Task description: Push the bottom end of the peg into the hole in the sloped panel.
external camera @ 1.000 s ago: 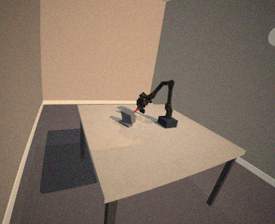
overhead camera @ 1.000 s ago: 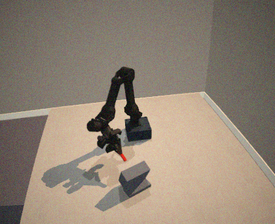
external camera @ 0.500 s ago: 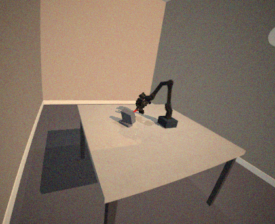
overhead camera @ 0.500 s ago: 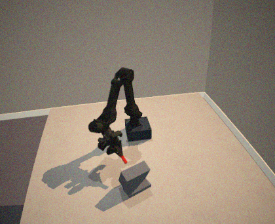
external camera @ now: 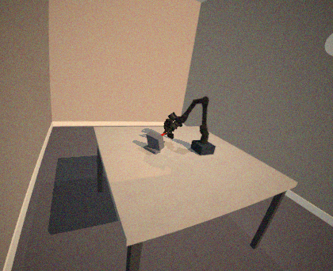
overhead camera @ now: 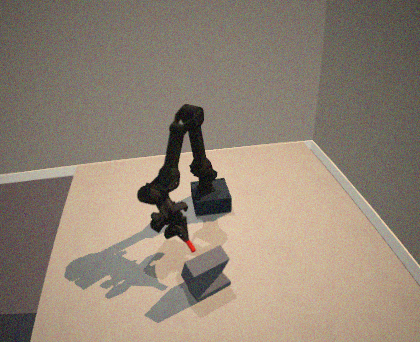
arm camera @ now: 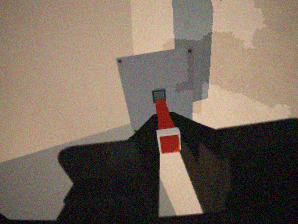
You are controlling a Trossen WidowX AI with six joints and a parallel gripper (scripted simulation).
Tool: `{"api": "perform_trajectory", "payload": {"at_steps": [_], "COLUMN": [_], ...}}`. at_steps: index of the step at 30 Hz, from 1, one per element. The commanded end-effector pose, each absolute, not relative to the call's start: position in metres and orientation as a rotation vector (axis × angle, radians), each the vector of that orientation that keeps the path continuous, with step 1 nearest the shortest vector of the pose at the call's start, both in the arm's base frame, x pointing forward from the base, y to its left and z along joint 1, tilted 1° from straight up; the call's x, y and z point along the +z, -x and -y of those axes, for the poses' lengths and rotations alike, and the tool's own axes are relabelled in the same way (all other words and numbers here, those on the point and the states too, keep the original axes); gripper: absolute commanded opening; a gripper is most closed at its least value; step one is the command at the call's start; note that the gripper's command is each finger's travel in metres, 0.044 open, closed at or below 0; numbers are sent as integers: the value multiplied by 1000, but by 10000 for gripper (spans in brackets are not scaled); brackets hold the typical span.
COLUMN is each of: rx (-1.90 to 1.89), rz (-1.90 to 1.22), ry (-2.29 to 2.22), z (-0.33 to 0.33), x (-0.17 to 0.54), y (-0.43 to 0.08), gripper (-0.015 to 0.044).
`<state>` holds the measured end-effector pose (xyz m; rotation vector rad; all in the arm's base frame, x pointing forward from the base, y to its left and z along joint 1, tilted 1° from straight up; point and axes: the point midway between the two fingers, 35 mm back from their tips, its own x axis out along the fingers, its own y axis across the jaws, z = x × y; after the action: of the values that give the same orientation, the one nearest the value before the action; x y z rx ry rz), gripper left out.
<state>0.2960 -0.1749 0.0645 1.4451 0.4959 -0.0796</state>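
A red square-sided peg [overhead camera: 190, 246] [external camera: 163, 135] [arm camera: 164, 115] is held tilted, its free end toward the panel. My gripper [overhead camera: 186, 240] [external camera: 166, 133] [arm camera: 163, 117] is shut on the peg, above the table on the robot's side of the panel. The peg's top end shows a pale rim in the wrist view. The grey sloped panel [overhead camera: 204, 266] [external camera: 155, 139] [arm camera: 139, 77] stands in front. Its square hole [arm camera: 159, 94] appears just beyond the peg's free end, whose tip overlaps the hole's lower edge in the wrist view. The tip is close to the face; contact cannot be told.
The dark robot base [overhead camera: 211, 197] [external camera: 203, 147] sits on the table [overhead camera: 292, 225] [external camera: 208, 190] behind the gripper. The panel's foot [overhead camera: 217, 286] rests on the table. Shadows of the arm and panel fall beside them.
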Motion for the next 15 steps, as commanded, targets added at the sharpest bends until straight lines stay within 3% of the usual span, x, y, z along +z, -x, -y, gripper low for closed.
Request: {"api": "perform_trajectory", "payload": {"at_steps": [1,15], "rx": [-84,-81], "rz": [-493,-484], "ry": [-1459,-1465], "z": [173,171], "x": [61,58], "y": [-298,-308], "gripper": [0,0]}}
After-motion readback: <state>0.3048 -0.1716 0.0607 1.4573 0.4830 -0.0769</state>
